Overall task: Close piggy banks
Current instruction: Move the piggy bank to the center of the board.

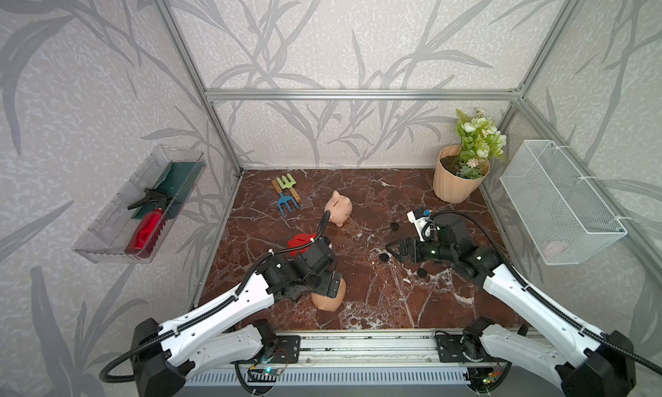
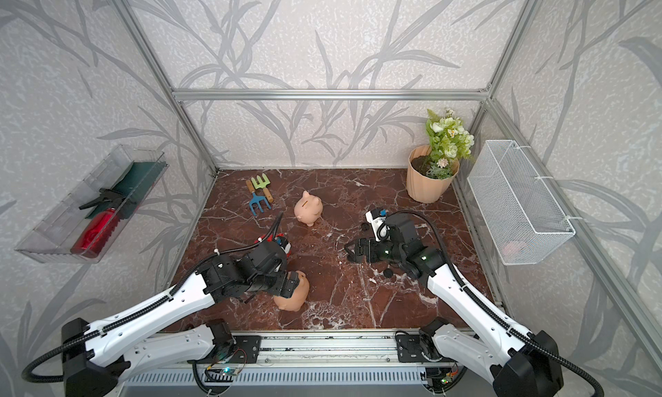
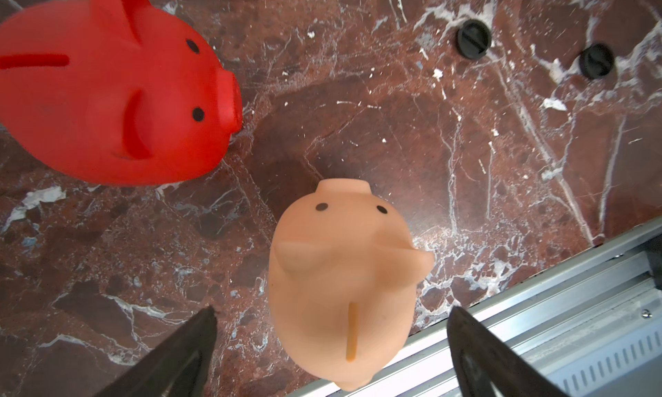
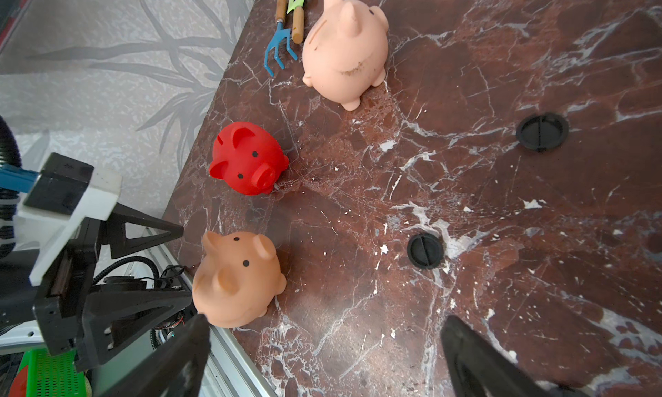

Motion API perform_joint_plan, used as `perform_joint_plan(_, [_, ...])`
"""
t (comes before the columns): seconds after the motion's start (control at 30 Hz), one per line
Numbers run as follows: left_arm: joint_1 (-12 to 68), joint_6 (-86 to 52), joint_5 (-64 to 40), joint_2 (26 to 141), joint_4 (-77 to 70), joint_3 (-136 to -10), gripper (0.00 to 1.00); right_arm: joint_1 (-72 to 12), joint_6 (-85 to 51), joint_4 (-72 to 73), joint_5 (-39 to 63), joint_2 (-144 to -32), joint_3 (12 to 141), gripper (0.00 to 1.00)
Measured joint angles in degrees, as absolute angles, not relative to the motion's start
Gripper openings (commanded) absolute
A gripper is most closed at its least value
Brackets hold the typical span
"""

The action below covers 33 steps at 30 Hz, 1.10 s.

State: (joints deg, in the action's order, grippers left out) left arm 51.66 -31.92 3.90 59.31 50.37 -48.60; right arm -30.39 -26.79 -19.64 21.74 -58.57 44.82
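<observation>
Three smooth rounded piggy banks (image 4: pixel 247 158) on veined marble tabletop (image 4: pixel 501 234).

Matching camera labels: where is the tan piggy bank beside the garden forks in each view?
Top view: tan piggy bank, mid-table toward the back wall.
Top view: tan piggy bank likewise, slightly further left in frame.
Left wrist: not in it; that one is the other tan piggy bank.
Right wrist: at the picture's upper edge, centre.
Landmark: garden forks beside it, except in the left wrist view.
</observation>
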Motion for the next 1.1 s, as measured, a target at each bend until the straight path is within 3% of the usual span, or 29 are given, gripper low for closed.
perform_joint_plan(0.43, [56.47,-34.17,4.71,65.04,48.64,-46.59,0.99,-31.09,-26.76,-19.66,20.32,-58.52,44.82,0.99])
perform_joint_plan(1.1, [56.90,-36.03,9.89,72.88,44.66,-47.94,0.96,-31.20,-26.76,-21.12,18.96,-56.77,44.82,0.99])
